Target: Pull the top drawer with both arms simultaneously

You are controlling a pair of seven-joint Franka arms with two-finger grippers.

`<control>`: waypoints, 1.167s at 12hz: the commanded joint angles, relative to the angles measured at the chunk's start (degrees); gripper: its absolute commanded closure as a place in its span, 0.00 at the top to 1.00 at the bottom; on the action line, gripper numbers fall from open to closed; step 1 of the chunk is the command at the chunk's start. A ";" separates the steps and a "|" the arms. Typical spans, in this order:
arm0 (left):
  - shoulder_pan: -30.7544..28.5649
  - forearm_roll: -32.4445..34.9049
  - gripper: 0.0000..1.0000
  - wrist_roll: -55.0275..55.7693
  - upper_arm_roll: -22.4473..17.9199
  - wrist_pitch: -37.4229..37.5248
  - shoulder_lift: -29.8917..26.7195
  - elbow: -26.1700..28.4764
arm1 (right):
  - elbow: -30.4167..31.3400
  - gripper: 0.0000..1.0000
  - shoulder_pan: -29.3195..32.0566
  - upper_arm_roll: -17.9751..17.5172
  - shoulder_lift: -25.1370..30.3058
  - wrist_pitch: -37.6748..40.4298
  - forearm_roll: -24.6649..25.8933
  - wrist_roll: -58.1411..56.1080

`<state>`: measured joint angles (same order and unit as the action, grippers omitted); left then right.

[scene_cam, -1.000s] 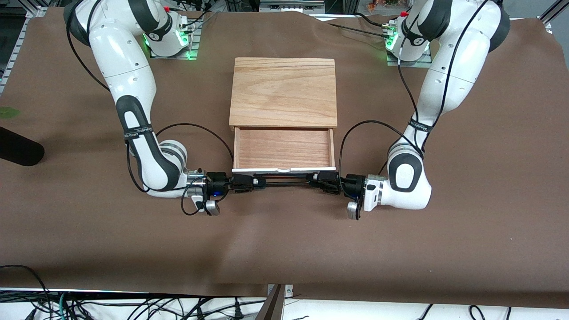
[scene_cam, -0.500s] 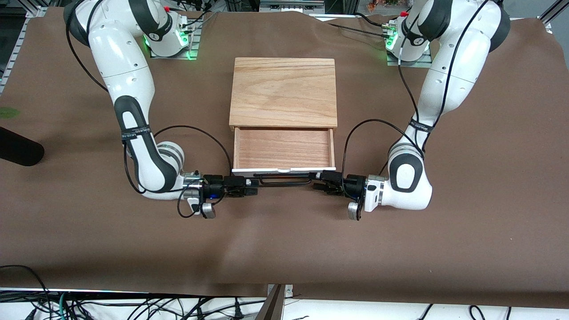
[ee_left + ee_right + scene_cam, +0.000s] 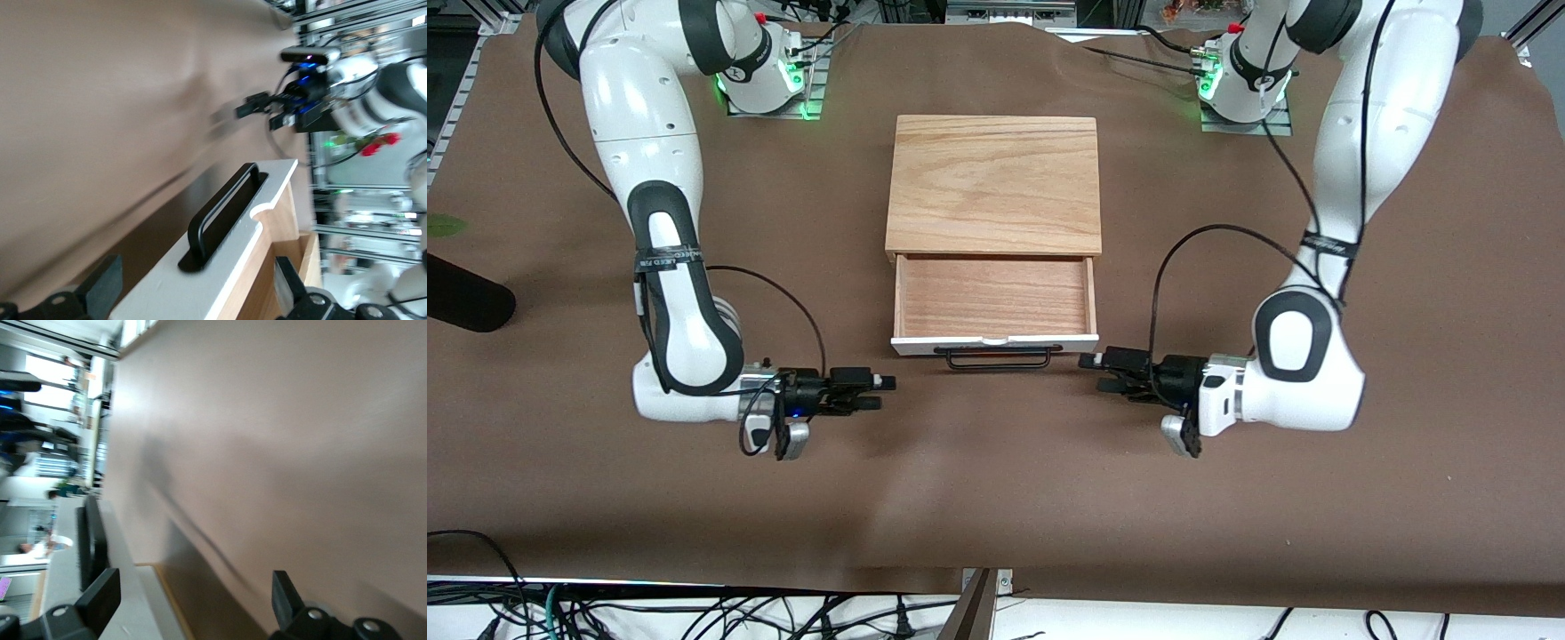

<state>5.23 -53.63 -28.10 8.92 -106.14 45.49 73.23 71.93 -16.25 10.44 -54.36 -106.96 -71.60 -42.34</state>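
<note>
The top drawer (image 3: 994, 298) stands pulled out of the light-wood box (image 3: 993, 182), showing its reddish-brown inside, its white front panel (image 3: 925, 345) and its black bar handle (image 3: 996, 356). My left gripper (image 3: 1098, 372) is open and empty, beside the handle toward the left arm's end of the table. My right gripper (image 3: 876, 393) is open and empty, toward the right arm's end. The left wrist view shows the panel (image 3: 220, 267), the handle (image 3: 220, 217) and the right gripper (image 3: 257, 107) farther off, between its own fingers (image 3: 101, 293). The right wrist view shows the handle (image 3: 90, 543) edge-on.
The brown table cover (image 3: 996, 498) lies bare nearer the front camera than the drawer. A dark object (image 3: 463, 302) lies at the right arm's end of the table. Black cables (image 3: 1200, 240) loop from both wrists.
Both grippers have let go of the handle's ends and drawn apart sideways, each toward its own arm's end of the table. The drawer stays pulled out.
</note>
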 commanded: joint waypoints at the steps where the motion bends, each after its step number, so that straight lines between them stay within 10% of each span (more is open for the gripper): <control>1: -0.05 15.59 1.00 8.02 -0.56 0.50 -8.89 2.00 | -4.24 1.00 -0.36 4.57 0.48 0.52 7.59 3.31; 5: 0.22 39.87 1.00 25.07 -0.04 11.55 -19.45 2.18 | -6.54 1.00 -1.15 11.34 1.88 0.17 17.88 9.88; 8: 2.77 56.40 1.00 26.70 -0.92 12.98 -28.14 6.38 | -6.54 1.00 -1.07 11.27 6.70 -1.05 36.37 20.33; 11: 0.74 57.50 1.00 26.96 -3.36 12.19 -41.14 17.16 | 1.58 1.00 2.09 2.51 18.28 -1.41 58.70 27.39; 14: 0.57 56.28 1.00 27.22 -5.05 10.69 -48.73 24.94 | 8.11 1.00 6.39 -0.60 27.09 -1.33 63.78 26.96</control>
<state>5.85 2.38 -1.49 4.05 -92.87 3.11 90.39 71.91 -12.90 12.18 -34.94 -107.53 -9.99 -15.10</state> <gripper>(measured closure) 0.000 0.000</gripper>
